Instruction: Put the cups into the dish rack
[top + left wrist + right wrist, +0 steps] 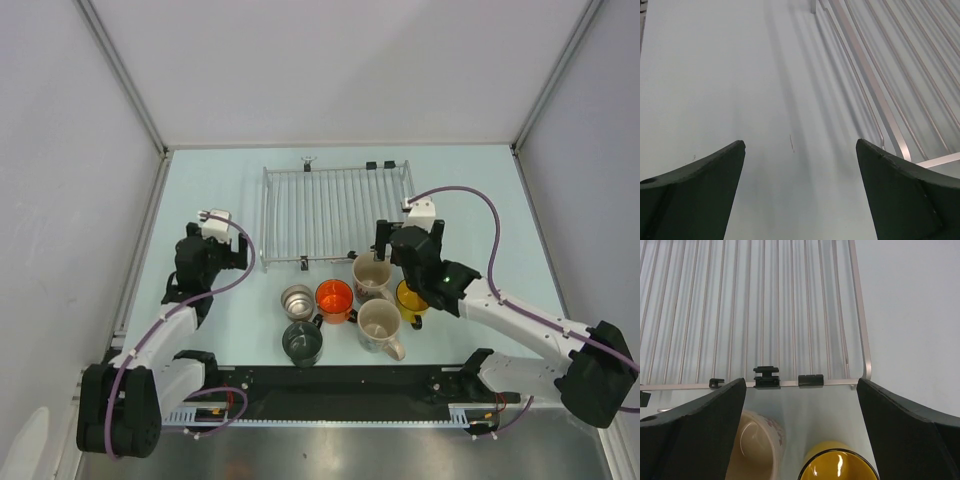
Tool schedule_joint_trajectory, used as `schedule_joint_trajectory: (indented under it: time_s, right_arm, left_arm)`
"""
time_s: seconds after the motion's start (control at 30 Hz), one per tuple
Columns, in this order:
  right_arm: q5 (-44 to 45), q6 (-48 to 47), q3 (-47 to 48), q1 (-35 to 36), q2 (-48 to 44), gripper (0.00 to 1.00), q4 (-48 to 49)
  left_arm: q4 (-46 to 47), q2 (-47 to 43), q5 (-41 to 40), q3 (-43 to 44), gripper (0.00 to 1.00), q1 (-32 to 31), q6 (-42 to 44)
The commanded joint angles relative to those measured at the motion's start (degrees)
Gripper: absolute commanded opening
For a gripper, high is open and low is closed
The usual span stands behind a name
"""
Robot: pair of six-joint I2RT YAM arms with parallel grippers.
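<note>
Rack (335,215) lies flat on the table (470,200), toward 12 o'clock. All six cups stand on the table in a cluster at the rack's 6 o'clock. Cream (372,272) and yellow (408,301) are nearest the rack edge. Then steel (297,298), orange (334,298) and second cream (379,325), with grey-green (302,342) nearest the arms. Left gripper (800,145): jaws wide apart, empty, over bare table at the rack's 8 o'clock. Right gripper (801,382): jaws wide apart, empty, above cream and yellow at the rack's 5 o'clock corner.
</note>
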Motion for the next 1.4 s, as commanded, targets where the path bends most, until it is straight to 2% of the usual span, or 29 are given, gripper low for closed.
schedule_joint_trajectory:
  time_s: [0.0,0.23,0.3,0.4,0.67,0.9,1.17,1.37]
  right_arm:
    - [2.9,-0.5,2.3,1.0,-0.8,1.00,-1.0]
    - [-3.4,-5.0,-0.4,1.4,-7.4,0.99,0.2]
    - [-3.8,-5.2,0.8,1.6,-7.7,0.90,-2.1]
    - [-3.4,-4.1,3.7,2.0,-6.4,0.85,-6.8]
    - [-7.9,-1.5,5.8,3.3,0.9,0.85,-10.7]
    - [-8.7,0.7,8.3,6.5,3.6,0.77,-17.7]
    - [-9.0,1.7,10.9,6.6,7.9,0.68,-24.0]
    - [-8.6,1.4,11.9,6.1,13.2,0.63,-23.8]
  left_arm:
    - [1.8,-3.7,1.1,0.0,1.00,-0.1,0.1]
    - [2.5,-4.4,1.7,-0.7,1.00,-0.1,0.4]
    - [2.6,-4.0,1.6,-0.5,1.00,-0.1,0.4]
    - [2.6,-3.6,1.3,-0.3,1.00,-0.1,0.4]
    - [3.1,-5.2,2.2,-1.2,1.00,-0.1,0.5]
    - [3.2,-5.3,2.2,-1.4,1.00,-0.1,0.5]
    - [3.1,-5.8,2.2,-1.6,1.00,-0.1,0.5]
    - [3.0,-7.2,2.2,-2.0,1.00,-0.1,0.4]
